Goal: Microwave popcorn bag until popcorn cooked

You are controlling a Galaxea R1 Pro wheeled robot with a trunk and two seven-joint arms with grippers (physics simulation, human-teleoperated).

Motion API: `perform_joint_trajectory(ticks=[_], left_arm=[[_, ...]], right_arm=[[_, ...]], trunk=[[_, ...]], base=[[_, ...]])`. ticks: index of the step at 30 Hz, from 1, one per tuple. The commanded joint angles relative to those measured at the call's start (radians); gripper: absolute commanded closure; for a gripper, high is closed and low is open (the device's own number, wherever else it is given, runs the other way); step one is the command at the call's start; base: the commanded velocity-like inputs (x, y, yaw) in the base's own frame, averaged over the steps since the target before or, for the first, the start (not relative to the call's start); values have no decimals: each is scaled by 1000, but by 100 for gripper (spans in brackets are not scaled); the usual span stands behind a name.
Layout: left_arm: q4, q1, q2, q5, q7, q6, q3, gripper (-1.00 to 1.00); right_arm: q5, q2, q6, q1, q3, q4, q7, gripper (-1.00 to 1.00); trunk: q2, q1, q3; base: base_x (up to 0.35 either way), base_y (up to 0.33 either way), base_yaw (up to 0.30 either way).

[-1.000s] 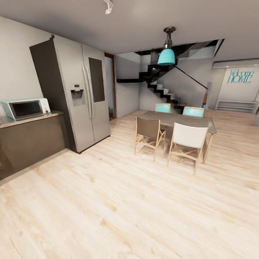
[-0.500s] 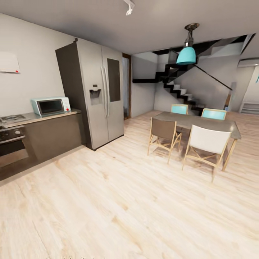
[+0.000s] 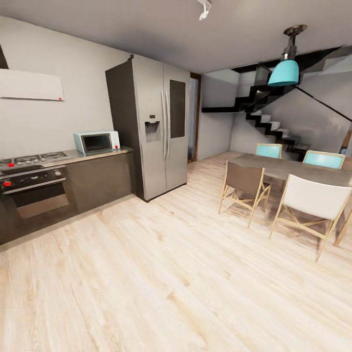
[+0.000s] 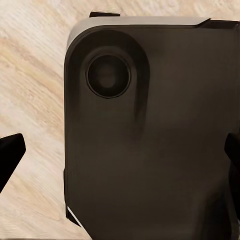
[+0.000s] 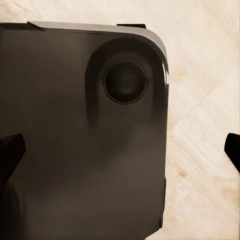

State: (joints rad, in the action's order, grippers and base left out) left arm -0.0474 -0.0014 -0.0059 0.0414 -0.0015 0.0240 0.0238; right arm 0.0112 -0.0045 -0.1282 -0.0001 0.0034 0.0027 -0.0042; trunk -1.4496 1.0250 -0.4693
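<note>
head view: across a stretch of pale wood floor [image 3: 161, 274], the microwave [image 3: 97, 142] sits on the countertop [image 3: 98, 155], beside a tall steel fridge [image 3: 156, 127], with a gas hob [image 3: 32, 159] and a built-in oven [image 3: 34, 190] along the same run. no popcorn bag to be made out on the counter from here. dining table [image 3: 288, 168] and chairs [image 3: 244, 188] off to the other side.

left wrist view: left gripper [image 4: 122, 160] wide apart, holding nothing, dark fingertips [image 4: 10, 155] flanking the robot's dark base [image 4: 150, 135], floor beyond.

right wrist view: right gripper [image 5: 120, 155] likewise spread and empty over the base.

risk, as a judgement: driving in at a skewed angle and clipping cabinets or fridge, or stopping short of reach.
</note>
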Motion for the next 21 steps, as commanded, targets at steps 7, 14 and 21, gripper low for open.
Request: perform_joint_trajectory(ticks=[7,14,21], left_arm=[[0,0,0,4,0,2,2,-100],[0,0,0,4,0,2,2,-100],[0,0,0,4,0,2,1,-100]], right_arm=[[1,0,-4,0,0,0,0,-100],[1,0,-4,0,0,0,0,-100],[1,0,-4,0,1,0,0,-100]], trunk=[[0,0,-1],[0,0,-1],[0,0,-1]], base=[[0,0,276],[0,0,276],[0,0,276]])
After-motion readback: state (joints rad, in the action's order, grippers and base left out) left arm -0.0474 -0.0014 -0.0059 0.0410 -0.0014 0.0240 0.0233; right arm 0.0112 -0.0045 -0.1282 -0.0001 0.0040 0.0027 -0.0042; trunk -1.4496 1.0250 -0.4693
